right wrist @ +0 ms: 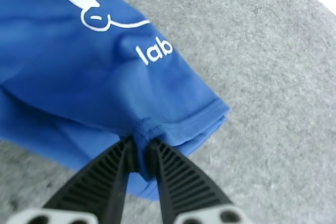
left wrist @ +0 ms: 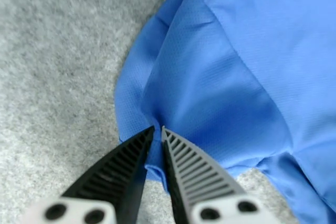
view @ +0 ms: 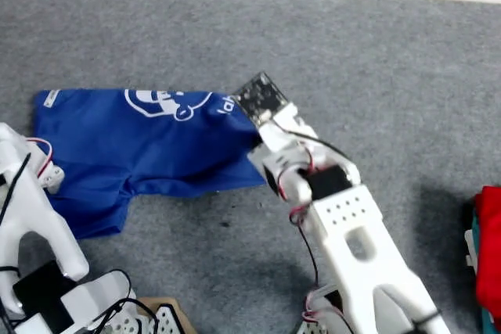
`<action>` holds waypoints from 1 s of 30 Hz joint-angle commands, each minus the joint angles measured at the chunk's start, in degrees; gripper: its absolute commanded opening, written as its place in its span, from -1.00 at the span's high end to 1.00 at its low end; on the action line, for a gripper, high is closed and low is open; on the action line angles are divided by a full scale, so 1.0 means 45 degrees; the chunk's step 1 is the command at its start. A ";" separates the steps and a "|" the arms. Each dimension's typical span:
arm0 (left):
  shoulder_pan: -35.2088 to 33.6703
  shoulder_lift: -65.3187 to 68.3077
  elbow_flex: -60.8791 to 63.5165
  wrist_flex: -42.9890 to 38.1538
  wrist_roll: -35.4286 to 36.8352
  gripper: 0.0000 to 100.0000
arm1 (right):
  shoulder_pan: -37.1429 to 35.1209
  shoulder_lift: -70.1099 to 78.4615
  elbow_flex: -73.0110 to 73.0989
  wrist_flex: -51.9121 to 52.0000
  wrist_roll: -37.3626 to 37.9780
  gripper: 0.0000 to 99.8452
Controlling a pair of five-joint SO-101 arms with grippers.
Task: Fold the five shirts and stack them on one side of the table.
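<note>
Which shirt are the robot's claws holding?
The blue shirt with the white drawing: the left gripper and right gripper both pinch it. The red shirt lies apart, untouched.

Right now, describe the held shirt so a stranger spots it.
On the grey table, left of centre, lies the blue shirt, pinched by left fingers and right fingers. Unlike the red cloth at the right edge, it bears a white print.
</note>
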 commanded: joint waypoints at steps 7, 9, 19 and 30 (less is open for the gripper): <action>-0.1455 -0.0518 0.0733 -0.0840 -0.0469 0.99 | -0.0225 -0.2198 0.1592 0.0264 -0.0137 0.98; -0.1748 -0.0557 0.0694 -0.0801 -0.0977 0.99 | -0.0205 -0.2295 0.1592 0.0264 -0.0137 0.98; -0.2335 -0.0596 0.0850 -0.0742 -0.1602 0.99 | 0.0186 -0.2178 0.0654 0.0947 -0.0137 0.98; -0.2354 -0.0537 0.1612 -0.1211 -0.1661 0.99 | 0.0811 -0.2159 0.1963 0.0010 -0.0117 0.98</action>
